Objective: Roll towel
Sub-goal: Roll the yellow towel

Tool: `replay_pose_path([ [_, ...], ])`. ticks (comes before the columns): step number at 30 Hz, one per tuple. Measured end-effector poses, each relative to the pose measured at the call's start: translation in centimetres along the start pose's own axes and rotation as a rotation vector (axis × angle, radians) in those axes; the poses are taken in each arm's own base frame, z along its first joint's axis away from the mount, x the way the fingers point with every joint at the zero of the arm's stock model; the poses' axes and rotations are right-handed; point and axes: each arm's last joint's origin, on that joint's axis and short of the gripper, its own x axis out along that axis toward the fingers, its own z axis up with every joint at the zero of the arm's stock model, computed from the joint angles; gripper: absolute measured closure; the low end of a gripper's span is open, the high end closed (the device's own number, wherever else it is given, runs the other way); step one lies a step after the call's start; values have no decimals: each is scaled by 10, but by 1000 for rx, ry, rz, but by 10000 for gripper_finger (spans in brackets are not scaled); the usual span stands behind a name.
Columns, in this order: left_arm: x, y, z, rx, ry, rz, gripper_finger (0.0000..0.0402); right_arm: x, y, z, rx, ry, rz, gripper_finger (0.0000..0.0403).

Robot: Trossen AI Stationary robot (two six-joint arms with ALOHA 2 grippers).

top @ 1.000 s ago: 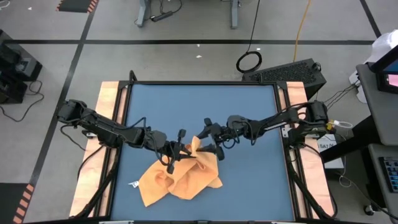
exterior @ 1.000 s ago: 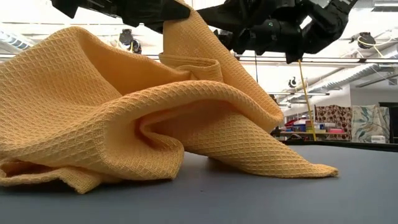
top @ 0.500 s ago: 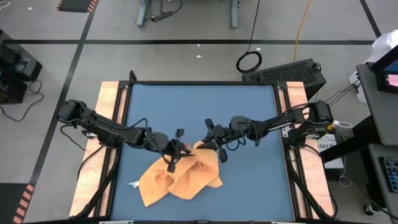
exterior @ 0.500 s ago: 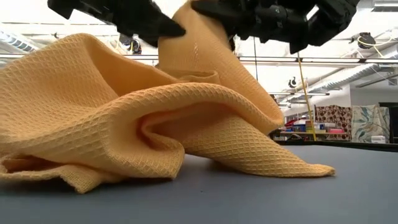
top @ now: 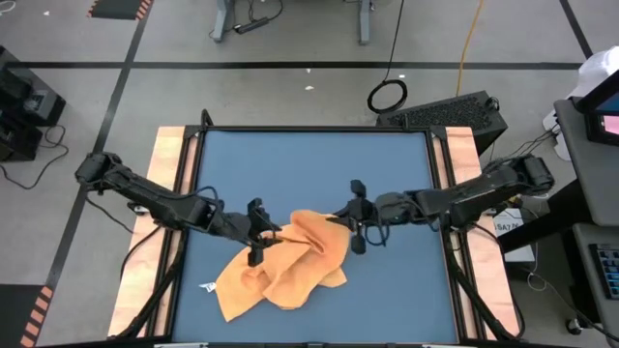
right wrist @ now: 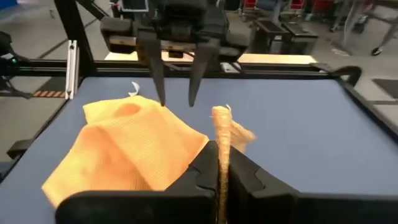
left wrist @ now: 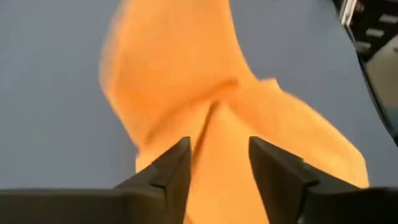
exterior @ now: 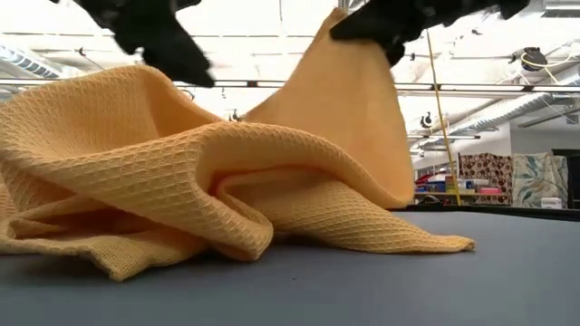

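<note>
The orange-yellow towel [top: 285, 266] lies crumpled on the near middle of the blue table [top: 309, 164]. Its white tag [top: 206, 286] is at its near left edge. One part of the towel rises to a peak [exterior: 349, 54] on the right. My right gripper [top: 340, 218] is shut on that peak and shows in its own wrist view [right wrist: 221, 163]. My left gripper [top: 259, 238] hangs open just above the heap's left side, with the cloth beyond its fingers [left wrist: 217, 171]. It also shows in the right wrist view [right wrist: 177, 81]. My right gripper pinches a thin bunched edge of the towel [right wrist: 221, 134] between its two fingers; one layer or several, I cannot tell. The fingers come from the table's right, slanting slightly down. The held part is lifted clear, and the cloth slopes down from it to the heap on the table.
Wooden strips [top: 169, 174] border the blue table on the left and right. Bare blue surface lies on the far half and to the right of the towel. Cables and equipment stand on the floor beyond the table.
My right gripper has taken hold of the towel's raised part and drawn it up and toward the table's right edge, so the peak has shifted right while the heap stays put. My left gripper has let go of that part and drawn back toward the left edge.
</note>
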Motion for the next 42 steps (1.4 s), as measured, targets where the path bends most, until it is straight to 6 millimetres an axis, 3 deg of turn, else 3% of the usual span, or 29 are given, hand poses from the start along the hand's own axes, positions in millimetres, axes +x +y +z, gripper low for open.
replay_pose_path([
  [6,18,-12,-35,-77,61,-41,218,-19,16,3,-34,4,-27,402],
  [11,44,-34,-64,-119,131,-231,218,-23,21,1,-57,17,-49,403],
  [15,53,-54,-75,-145,180,-400,217,-26,22,1,-62,17,-62,403],
  [19,46,-60,-71,-143,201,-530,217,-29,24,5,-54,-7,-51,403],
  [24,28,-44,-49,-63,79,-446,217,-31,27,5,-58,-7,-32,403],
  [28,17,-25,-30,86,-170,-91,217,-33,31,3,-66,-1,-15,403],
  [30,19,-18,-27,151,-208,16,217,-33,31,3,-65,-1,-13,403],
  [34,34,-9,-28,189,-147,-63,217,-33,31,4,-59,-3,-19,403],
  [42,86,4,-50,173,-34,-69,220,-33,31,5,-53,-14,-18,403],
])
